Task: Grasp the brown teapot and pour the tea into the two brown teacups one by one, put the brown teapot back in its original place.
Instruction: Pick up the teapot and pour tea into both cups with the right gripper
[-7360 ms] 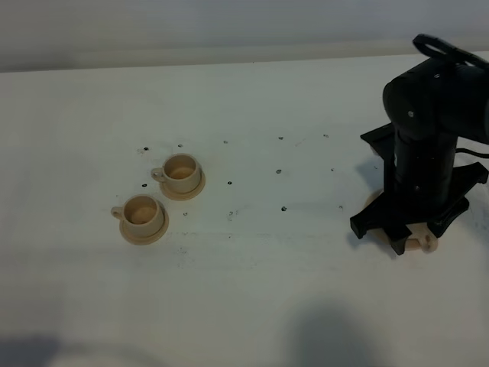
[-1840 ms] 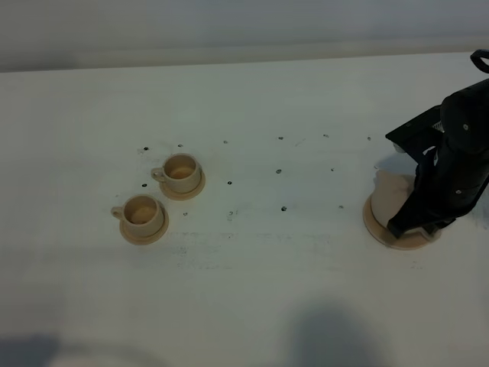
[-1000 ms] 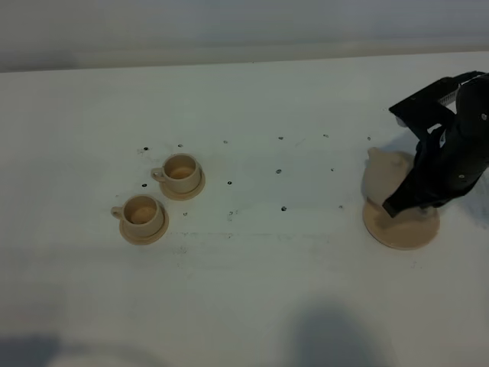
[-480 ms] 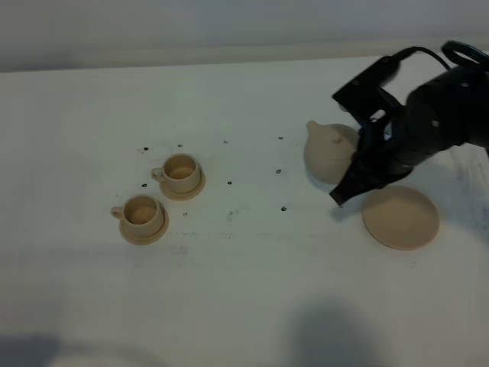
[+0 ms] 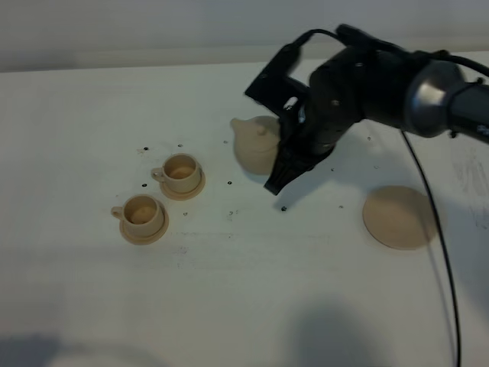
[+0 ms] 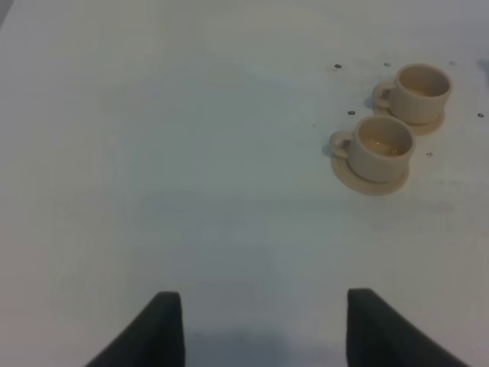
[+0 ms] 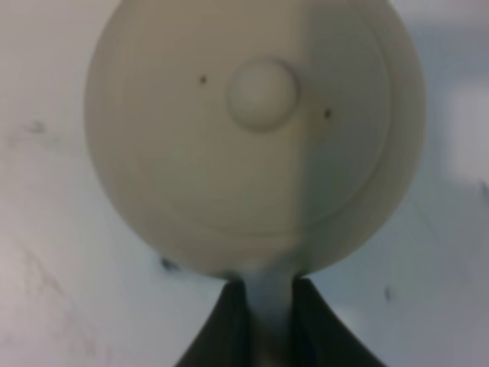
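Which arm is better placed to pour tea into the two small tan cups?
Right. The right gripper is shut on the round light-tan ceramic teapot, held near the two small tan cups. The left gripper is open and empty.

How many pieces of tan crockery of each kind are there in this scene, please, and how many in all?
teapot: 1
teacups: 2
cup saucers: 2
large saucer: 1
Total: 6
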Action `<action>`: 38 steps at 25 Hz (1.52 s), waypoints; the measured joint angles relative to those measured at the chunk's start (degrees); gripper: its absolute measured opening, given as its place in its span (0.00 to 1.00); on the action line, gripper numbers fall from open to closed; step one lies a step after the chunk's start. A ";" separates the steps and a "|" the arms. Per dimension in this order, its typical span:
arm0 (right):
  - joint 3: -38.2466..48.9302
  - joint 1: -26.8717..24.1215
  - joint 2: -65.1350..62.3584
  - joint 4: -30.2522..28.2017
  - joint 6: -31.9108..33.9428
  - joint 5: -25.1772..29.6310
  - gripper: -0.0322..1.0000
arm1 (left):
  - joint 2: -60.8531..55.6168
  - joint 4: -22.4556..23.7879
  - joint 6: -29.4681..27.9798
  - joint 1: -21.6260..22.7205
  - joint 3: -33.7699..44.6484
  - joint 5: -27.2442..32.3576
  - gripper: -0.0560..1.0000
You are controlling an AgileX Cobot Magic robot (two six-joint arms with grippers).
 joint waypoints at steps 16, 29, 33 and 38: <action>-10.81 5.99 9.50 -10.37 -7.51 4.80 0.15 | 0.00 0.00 0.00 0.00 0.00 0.00 0.50; -11.46 7.47 9.90 -17.84 -7.05 3.56 0.15 | 0.00 0.00 0.00 0.00 0.00 0.00 0.50; -11.46 8.76 9.90 -20.26 -6.39 3.30 0.15 | 0.00 0.00 0.00 0.00 0.00 0.00 0.50; -11.46 10.19 9.90 -23.74 -6.32 3.08 0.15 | 0.00 0.00 0.00 0.00 0.00 0.00 0.50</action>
